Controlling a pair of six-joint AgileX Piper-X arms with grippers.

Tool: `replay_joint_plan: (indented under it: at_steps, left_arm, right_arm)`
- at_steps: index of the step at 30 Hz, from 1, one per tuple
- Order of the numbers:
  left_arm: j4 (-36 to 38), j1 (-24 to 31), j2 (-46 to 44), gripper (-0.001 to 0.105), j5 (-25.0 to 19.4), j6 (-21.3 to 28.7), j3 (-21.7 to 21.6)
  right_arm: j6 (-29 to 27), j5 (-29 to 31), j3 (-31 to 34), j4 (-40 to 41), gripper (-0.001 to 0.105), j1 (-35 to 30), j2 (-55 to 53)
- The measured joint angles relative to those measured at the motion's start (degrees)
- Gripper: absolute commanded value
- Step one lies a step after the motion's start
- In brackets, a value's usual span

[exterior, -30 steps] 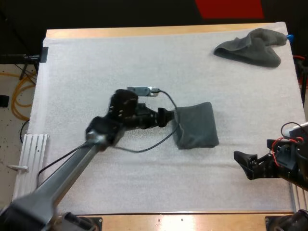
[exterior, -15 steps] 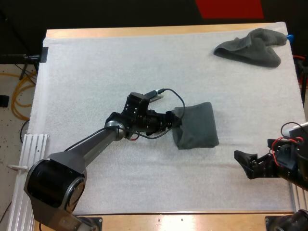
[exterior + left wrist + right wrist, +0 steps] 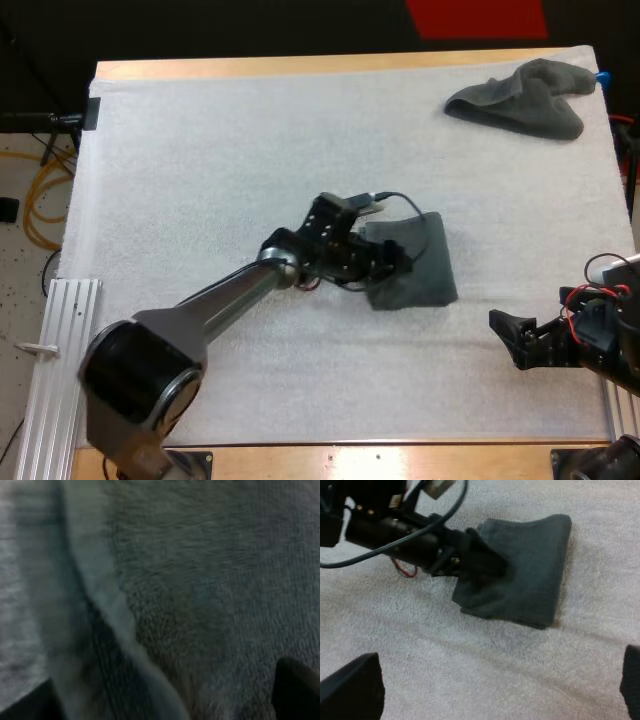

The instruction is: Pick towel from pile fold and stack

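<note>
Dark grey-green terry cloth makes up both of the two towels on the white mat [image 3: 200,150]. The folded towel [image 3: 428,272] lies a little right of the mat's middle, a squarish pad with rounded corners and a slightly puffed top. Its edges are not quite square to the table [image 3: 300,66]. The crumpled towel [image 3: 525,100] sits in the far right corner of the mat, well apart from the first. It is a loose, lumpy heap with one flap raised toward the mat's edge.

There are two grippers, one on each arm. The left gripper [image 3: 398,265] reaches over the folded towel's left side, low above the cloth. In the left wrist view its two black fingers [image 3: 295,685] stand wide apart with the towel's nap spread between them. A paler folded hem [image 3: 100,605] runs slantwise across the pile there. That view is too soft to say whether the fingertips actually press on the cloth or only hang just over it. The nap looks short, looped and fuzzy, and the mat beside it has a coarser, pebbly weave.

The right gripper [image 3: 505,340] hangs over bare mat near the right edge, apart from both towels. Its fingers [image 3: 350,687] are spread wide and hold nothing. In the right wrist view the folded towel shows a thicker doubled edge on the side nearest that gripper.
</note>
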Motion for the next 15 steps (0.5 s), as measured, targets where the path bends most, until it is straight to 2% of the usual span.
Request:
replay_joint_plan:
  at_steps: [3,5,7,8,10,11,13,15]
  left_arm:
    - [1.80,-0.55,1.37,0.074,0.86,-0.11,-2.49]
    - [2.31,-0.53,1.58,0.068,0.86,-0.12,-2.84]
    - [2.63,-0.53,1.58,0.054,0.86,-0.12,-2.83]
    - [2.96,-0.53,1.66,0.051,0.86,-0.18,-2.83]
    - [3.69,-0.53,1.80,0.030,0.86,-0.26,-2.83]
    - [4.11,-0.57,1.96,0.023,0.86,-0.26,-2.83]
    - [5.18,-0.58,1.98,0.000,0.86,-0.03,-2.83]
    - [6.84,-0.58,1.87,0.000,0.04,2.11,-2.83]
  right_arm:
    - [0.00,0.00,0.00,0.00,0.093,0.00,0.00]
    - [0.00,0.00,0.00,0.00,0.093,0.00,0.00]
    - [0.00,0.00,0.00,0.00,0.093,0.00,0.00]
    - [0.00,0.00,0.00,0.00,0.093,0.00,0.00]
    - [0.00,0.00,0.00,0.00,0.093,0.00,0.00]
    - [0.00,0.00,0.00,0.00,0.093,0.00,0.00]
    - [0.00,0.00,0.00,0.00,0.093,0.00,0.00]
    - [0.00,0.00,0.00,0.00,0.093,0.00,0.00]
